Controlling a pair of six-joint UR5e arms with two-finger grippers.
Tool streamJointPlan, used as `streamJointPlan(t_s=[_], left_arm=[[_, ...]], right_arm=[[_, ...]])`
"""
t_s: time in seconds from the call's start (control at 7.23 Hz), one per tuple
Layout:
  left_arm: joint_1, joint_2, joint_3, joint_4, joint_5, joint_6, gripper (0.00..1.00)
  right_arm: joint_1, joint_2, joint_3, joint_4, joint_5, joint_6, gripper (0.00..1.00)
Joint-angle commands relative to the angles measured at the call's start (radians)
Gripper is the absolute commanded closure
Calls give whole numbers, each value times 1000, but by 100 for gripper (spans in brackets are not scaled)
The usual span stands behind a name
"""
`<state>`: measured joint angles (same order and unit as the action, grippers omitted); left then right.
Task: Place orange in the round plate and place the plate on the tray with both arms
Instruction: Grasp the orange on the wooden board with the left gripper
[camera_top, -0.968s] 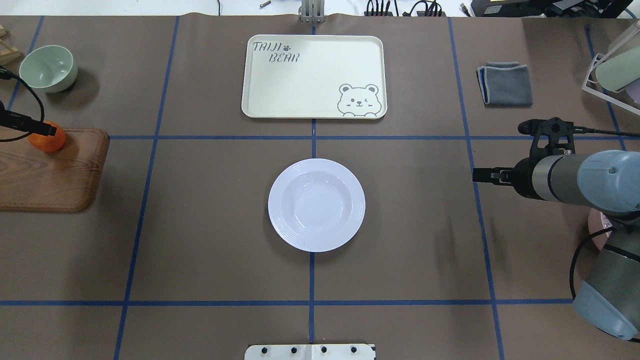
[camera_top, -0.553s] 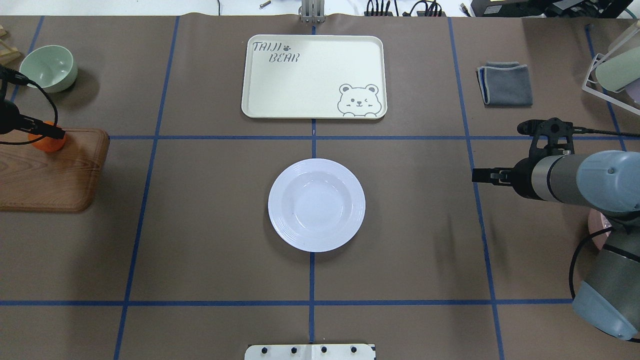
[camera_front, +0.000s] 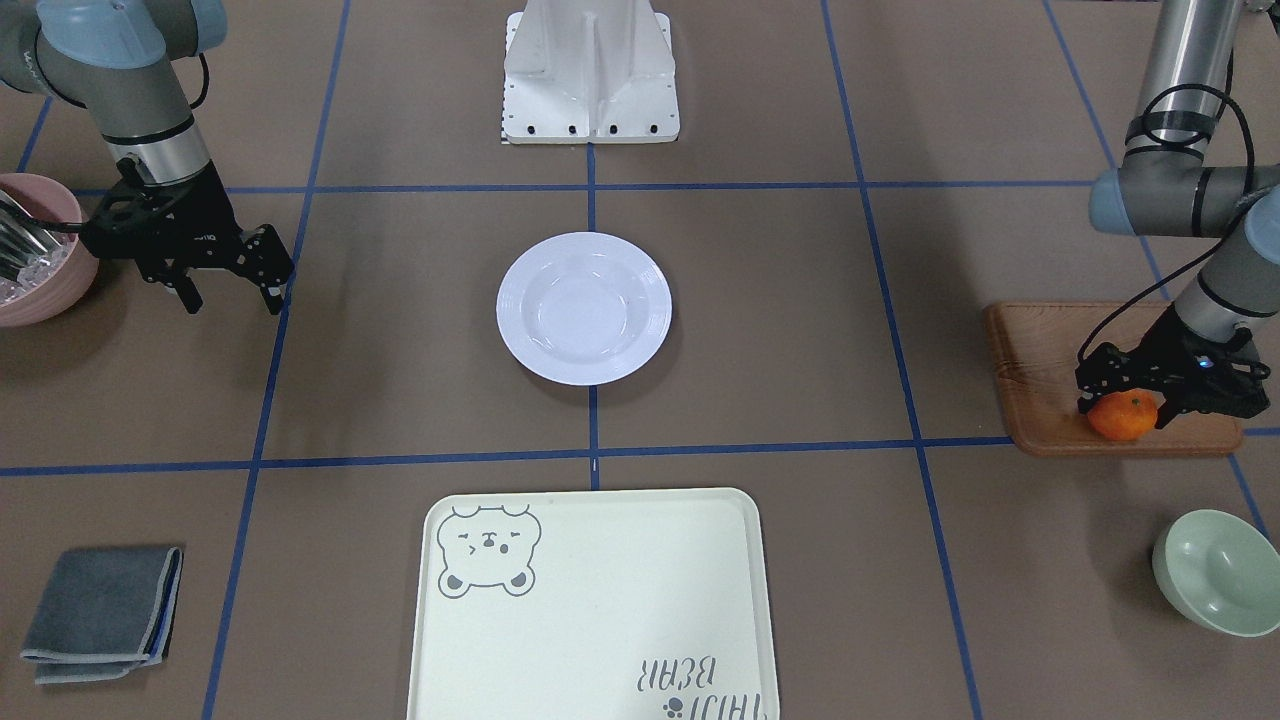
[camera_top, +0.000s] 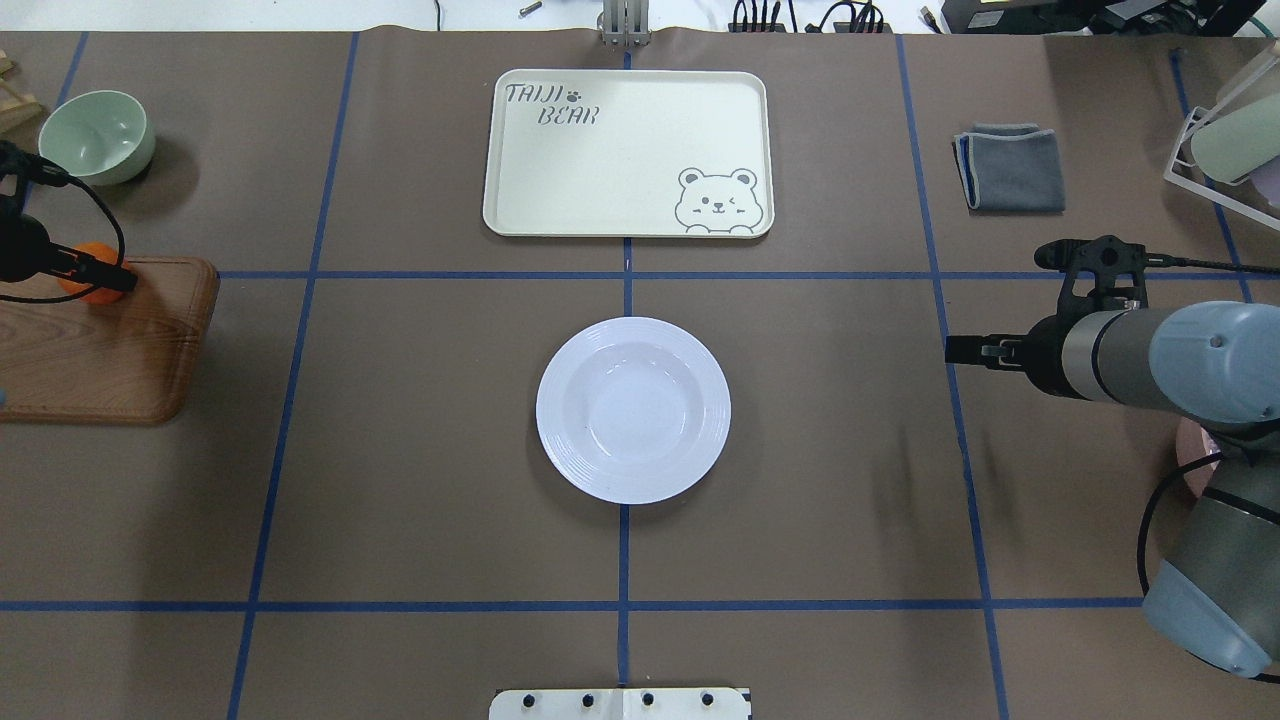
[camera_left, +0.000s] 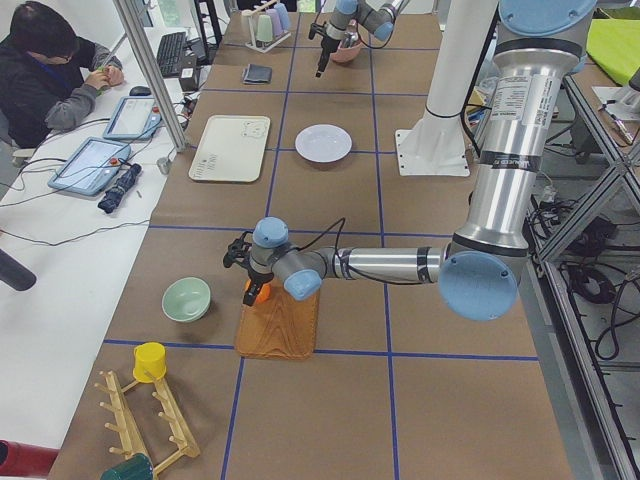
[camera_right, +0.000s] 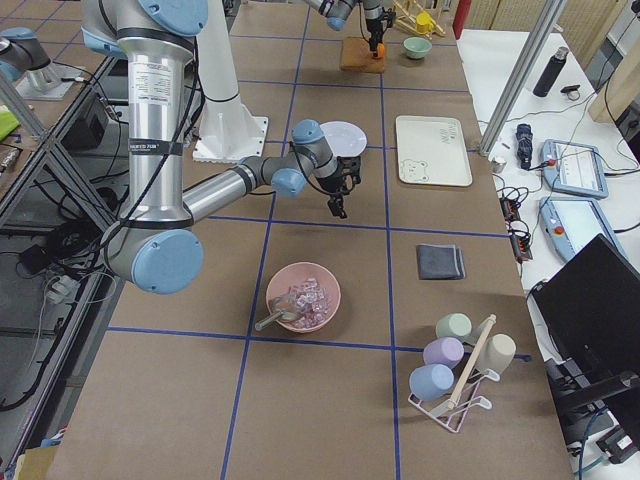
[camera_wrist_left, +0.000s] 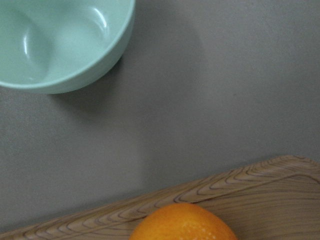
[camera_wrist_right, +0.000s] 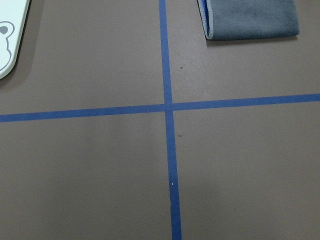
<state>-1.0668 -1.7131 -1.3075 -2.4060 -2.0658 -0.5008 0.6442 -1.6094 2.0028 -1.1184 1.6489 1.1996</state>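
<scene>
The orange rests on the far end of a brown wooden board; it also shows as the orange and fills the bottom edge of the left wrist view as the orange. My left gripper is down over it, open, with a black finger on either side. The white round plate sits empty at the table's middle. Beyond it lies the empty cream tray with its bear drawing. My right gripper hangs open above the table, well to the plate's right and holding nothing.
A mint-green bowl stands just beyond the board. A folded grey cloth lies at the far right. A pink bowl of ice cubes is near the right arm, and a cup rack is at the right edge. A person sits at a side desk.
My left gripper has come down and settled over the orange, covering more of it. The right arm, plate and tray have not moved.
</scene>
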Motion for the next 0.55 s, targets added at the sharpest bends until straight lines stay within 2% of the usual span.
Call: streamJointPlan(t_s=[0.0,0.14,0.28,0.41], left_arm=[[2,13,-10,-30,-5,4,100],[-5,29,-65,-27,-23,5,100],[-48,27,-123,-16,-124,-4,100],[-111,17,-206,51,-163,-15,100]], right_arm=[[-1,2,-1,0,-1,0,0],[0,15,-1,3,-4,-2,0],[-1,34,5,11,-41,-2,0],[-1,67,4,11,-44,0,0]])
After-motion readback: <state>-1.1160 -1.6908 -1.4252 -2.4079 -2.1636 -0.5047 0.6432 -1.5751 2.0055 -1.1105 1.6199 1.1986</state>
